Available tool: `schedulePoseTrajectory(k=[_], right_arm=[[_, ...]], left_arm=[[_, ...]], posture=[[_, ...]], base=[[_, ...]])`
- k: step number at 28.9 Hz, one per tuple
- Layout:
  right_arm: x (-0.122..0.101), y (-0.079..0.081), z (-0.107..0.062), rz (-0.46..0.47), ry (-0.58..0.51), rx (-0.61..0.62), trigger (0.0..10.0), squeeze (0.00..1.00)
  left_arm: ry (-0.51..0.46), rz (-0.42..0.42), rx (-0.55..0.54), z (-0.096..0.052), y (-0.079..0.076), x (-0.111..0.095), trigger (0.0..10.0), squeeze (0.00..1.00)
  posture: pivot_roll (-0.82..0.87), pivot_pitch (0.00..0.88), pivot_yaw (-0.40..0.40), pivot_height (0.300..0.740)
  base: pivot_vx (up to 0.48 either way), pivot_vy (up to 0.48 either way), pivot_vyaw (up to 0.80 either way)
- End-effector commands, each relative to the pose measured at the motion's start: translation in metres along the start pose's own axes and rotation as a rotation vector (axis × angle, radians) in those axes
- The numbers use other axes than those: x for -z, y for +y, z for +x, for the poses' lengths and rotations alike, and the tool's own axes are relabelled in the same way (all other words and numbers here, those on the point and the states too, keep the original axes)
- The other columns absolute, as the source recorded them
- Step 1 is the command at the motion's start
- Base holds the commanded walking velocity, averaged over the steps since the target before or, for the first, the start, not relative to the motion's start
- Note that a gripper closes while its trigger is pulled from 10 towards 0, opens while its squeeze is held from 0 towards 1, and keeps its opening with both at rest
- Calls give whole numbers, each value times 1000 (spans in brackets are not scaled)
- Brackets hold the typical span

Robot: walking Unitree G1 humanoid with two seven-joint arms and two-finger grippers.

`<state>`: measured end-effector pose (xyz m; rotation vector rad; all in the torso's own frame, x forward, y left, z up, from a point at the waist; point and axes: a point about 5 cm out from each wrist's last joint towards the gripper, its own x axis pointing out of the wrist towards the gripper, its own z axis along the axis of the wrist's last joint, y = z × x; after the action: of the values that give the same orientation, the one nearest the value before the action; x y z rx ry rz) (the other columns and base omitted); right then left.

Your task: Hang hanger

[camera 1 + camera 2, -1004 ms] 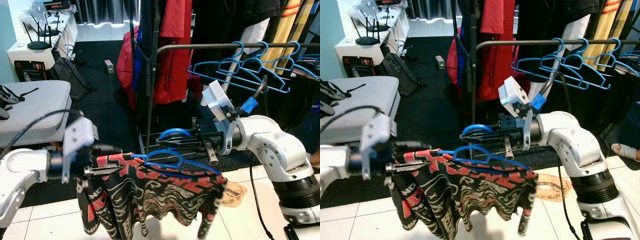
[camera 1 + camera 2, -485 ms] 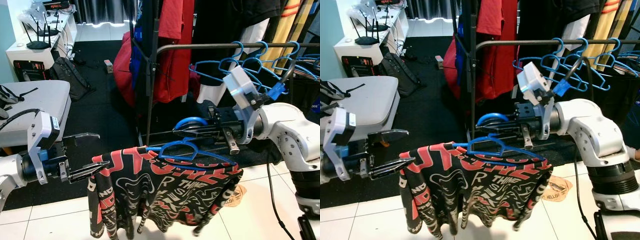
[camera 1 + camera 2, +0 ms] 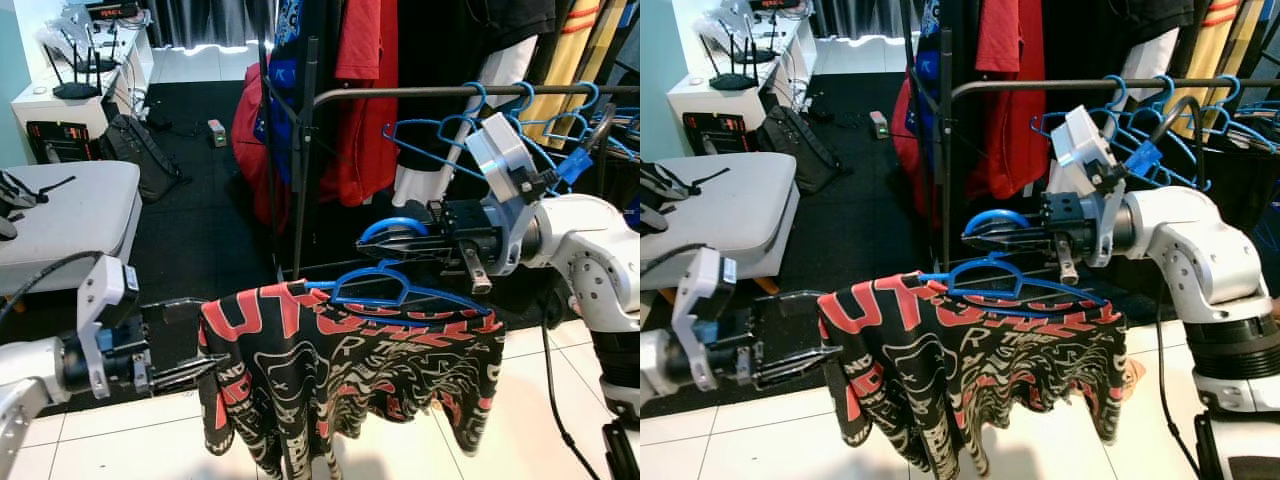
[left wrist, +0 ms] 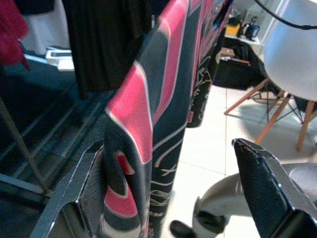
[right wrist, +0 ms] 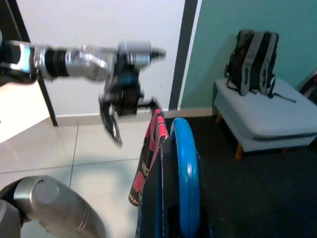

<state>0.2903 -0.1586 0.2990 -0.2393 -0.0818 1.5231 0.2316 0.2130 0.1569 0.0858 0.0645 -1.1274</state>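
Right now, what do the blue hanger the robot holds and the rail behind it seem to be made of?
The blue hanger looks like moulded plastic: even colour, smooth and slightly glossy, thin rounded arms. The rail looks like dark painted metal tube: straight, slim, with a dull sheen. The shirt on the hanger looks like soft printed fabric, hanging in folds.

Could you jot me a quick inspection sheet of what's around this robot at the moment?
Surface: white tiled floor meeting a dark carpet.
Job's things: blue hanger carrying a black and red shirt; clothes rail behind it.
Clutter: empty blue hangers on the rail; bag on the carpet.
Grippers: right gripper shut on the hanger's hook; left gripper open at the shirt's edge.
Cables: black cable beside the right arm.
Surroundings: hanging red garment, grey bench, routers on a white unit.
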Motion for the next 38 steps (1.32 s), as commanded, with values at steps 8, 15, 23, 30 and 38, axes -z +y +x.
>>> schedulePoseTrajectory(k=[8,15,23,30,38], right_arm=[[-14,-2,-1,-51,-65,-3,0,0],[-14,-2,-1,-52,-77,4,0,0],[-13,-4,-10,-49,-55,32,0,0],[-3,1,-31,-13,10,84,0,0],[26,10,-40,67,127,115,0,0]], left_arm=[[28,-18,-39,5,0,16,10000,0],[68,-3,-68,-4,5,20,0,0],[89,55,-148,-15,17,12,0,0],[101,151,-284,-51,37,-14,0,0],[64,196,-310,-56,41,-30,0,0]], posture=[[-6,29,-26,740],[-2,27,-25,740],[2,22,-28,740],[8,20,-32,740],[9,27,-31,740]], base=[[0,0,0],[0,0,0],[0,0,0],[0,0,0],[0,0,0]])
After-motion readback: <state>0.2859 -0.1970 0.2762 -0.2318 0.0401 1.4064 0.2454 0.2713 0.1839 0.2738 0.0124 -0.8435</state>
